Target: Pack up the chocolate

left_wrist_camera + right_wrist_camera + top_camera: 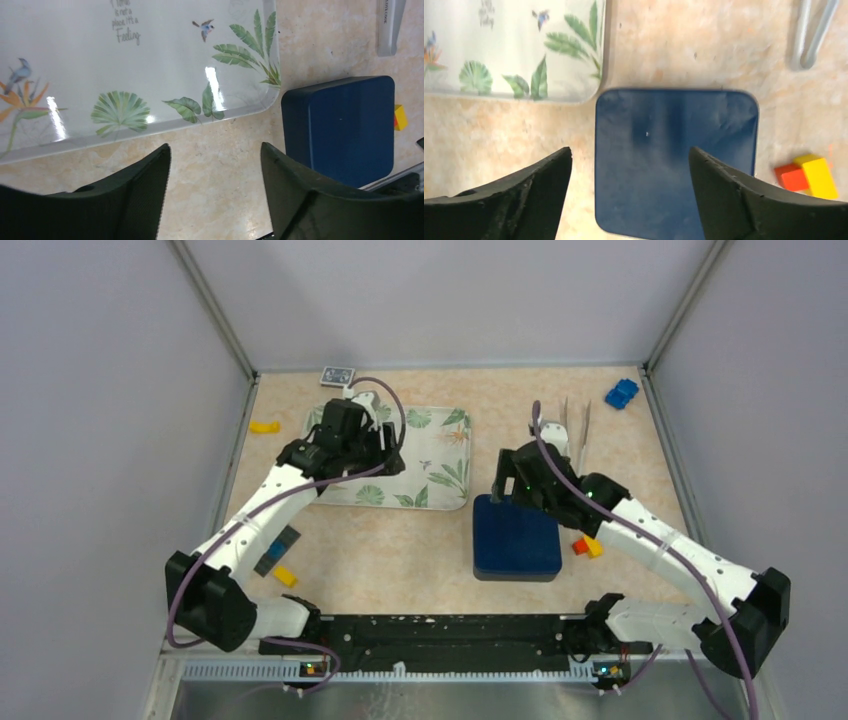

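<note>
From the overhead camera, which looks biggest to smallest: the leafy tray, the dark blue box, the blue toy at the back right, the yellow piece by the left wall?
1. Leafy tray, even though it is partly hidden.
2. Dark blue box.
3. Blue toy and yellow piece: both tiny, but the toy looks bigger.

I count two grippers, the left gripper [215, 147] and the right gripper [630, 150], plus one leaf-print tray [440, 465], one dark blue box [515, 538] and one pair of tongs [577, 430] at 2 o'clock. Three yellow pieces: a yellow piece [264, 426] at 10 o'clock, a second yellow piece [285, 576] at 8, a third yellow piece [596, 547] at 4. One orange block [579, 546], one blue toy [621, 394] at 2 and one patterned card [337, 375] at 11
</note>
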Available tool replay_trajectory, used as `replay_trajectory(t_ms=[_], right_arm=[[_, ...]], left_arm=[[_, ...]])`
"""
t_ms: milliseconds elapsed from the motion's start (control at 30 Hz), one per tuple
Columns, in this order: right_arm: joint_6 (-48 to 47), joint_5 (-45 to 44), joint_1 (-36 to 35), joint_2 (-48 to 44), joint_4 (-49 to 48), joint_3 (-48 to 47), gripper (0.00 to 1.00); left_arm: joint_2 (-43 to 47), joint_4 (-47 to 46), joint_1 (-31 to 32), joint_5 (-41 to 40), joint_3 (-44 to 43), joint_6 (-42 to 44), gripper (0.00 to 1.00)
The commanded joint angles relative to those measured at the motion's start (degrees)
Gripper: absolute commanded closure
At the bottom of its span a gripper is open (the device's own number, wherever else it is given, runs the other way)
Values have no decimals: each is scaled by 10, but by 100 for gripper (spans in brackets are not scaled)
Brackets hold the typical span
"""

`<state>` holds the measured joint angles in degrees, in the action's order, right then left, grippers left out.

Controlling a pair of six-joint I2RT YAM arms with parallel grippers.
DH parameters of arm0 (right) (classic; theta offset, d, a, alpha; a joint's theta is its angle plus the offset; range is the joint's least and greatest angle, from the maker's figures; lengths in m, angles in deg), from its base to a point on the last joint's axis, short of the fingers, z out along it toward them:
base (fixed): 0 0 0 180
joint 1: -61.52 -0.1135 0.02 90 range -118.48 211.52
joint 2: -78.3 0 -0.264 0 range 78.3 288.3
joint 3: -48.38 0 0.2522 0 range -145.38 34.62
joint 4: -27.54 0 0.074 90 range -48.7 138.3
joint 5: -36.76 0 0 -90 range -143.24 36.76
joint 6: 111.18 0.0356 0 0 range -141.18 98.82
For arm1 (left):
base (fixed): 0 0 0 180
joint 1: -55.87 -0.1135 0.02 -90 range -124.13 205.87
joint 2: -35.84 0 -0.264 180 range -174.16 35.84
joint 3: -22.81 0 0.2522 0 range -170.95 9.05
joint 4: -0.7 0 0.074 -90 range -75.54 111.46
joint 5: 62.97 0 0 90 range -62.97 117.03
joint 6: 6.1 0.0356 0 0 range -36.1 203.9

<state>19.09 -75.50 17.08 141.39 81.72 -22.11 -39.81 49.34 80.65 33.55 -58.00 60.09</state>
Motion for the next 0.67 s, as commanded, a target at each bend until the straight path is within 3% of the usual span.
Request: replay_trajectory(t_ms=[0,33,133,467,633], right_arm=[[-20,-108,40,44,-16,-80,13],[-22,-119,62,56,-19,-95,13],[-39,-155,99,75,-29,-137,12],[-121,-194,139,76,-100,-148,12],[-145,-158,140,58,-146,-127,12]], left_arm=[[32,-4,-2,-47,-51,20,22],[35,-1,-3,-75,-60,23,14],[47,2,-5,-126,-82,24,2],[74,-21,-8,-162,-83,-5,1],[90,-27,-8,-189,-76,-16,1]])
